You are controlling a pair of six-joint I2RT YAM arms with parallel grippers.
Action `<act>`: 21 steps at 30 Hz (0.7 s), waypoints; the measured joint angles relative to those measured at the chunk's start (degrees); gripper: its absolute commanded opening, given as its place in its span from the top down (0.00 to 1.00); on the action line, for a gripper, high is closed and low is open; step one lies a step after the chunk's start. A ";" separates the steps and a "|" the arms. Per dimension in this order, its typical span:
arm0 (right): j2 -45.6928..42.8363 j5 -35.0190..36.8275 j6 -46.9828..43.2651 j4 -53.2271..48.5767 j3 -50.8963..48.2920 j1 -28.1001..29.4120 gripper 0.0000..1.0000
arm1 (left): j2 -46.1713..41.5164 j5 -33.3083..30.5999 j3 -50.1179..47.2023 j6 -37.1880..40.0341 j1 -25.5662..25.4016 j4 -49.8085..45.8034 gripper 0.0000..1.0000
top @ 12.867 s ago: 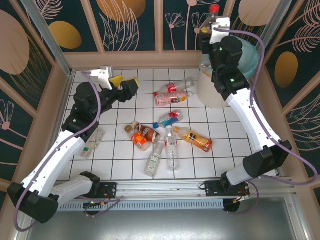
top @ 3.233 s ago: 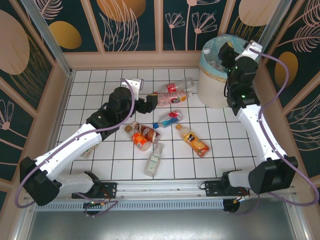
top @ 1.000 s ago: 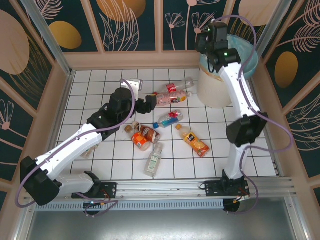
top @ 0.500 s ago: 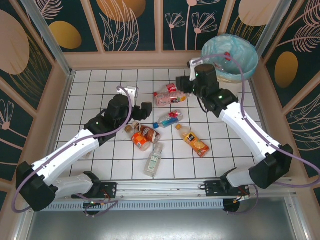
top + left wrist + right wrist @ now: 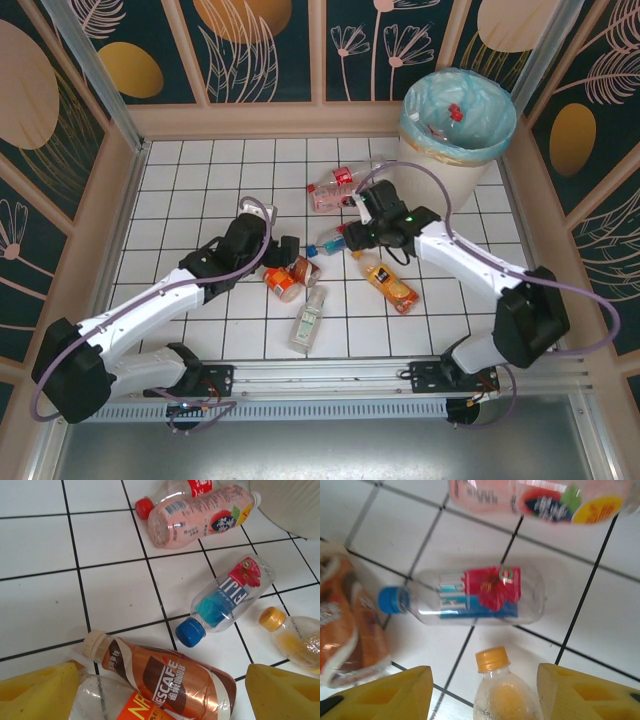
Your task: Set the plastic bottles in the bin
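The right claw (image 5: 484, 671) is shown with its yellow fingers (image 5: 385, 692) spread and nothing pinched, set low over the white tiled worktop (image 5: 180, 180). Between the two fingers, not yet clamped, lies the neck of a clear plastic bottle of orange drink with an orange cap (image 5: 501, 702). In the overhead view its long axis is seen to run diagonally, cap toward the far left and base toward the near right, so the claw's closing line is set across the bottle rather than along it. A grasp at the neck is judged to be the step in hand. Just beyond the cap, apart from it, a clear blue-capped bottle with a red and blue label (image 5: 475, 597) lies crosswise. The left claw (image 5: 162, 672), likewise spread and empty, is poised over a copper-brown coffee bottle (image 5: 190, 690) and is the farther of the two from the orange drink. The tall cream-white bin with a teal liner (image 5: 440, 175) stands at the far right corner, beyond the right claw, and a red-capped bottle (image 5: 455, 112) is visible inside it.
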 measured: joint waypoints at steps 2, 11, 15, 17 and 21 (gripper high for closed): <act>3.26 0.07 -0.24 -0.26 -0.24 0.04 0.44 | 0.31 0.48 -0.11 -0.52 0.00 0.02 0.14; 11.17 1.01 -0.59 -1.36 -0.66 0.85 0.43 | 2.62 3.15 -0.13 -1.97 0.00 0.04 0.14; 14.14 2.32 -0.92 -1.70 -0.07 1.57 0.44 | 3.39 3.65 -0.13 -2.34 0.00 0.04 0.14; 15.54 3.02 -1.07 -2.10 0.70 1.86 0.44 | 3.41 3.80 -0.13 -2.36 0.00 0.04 0.14; 18.01 4.35 -1.64 -2.78 2.03 2.43 0.46 | 3.43 4.04 -0.13 -2.36 0.00 0.07 0.14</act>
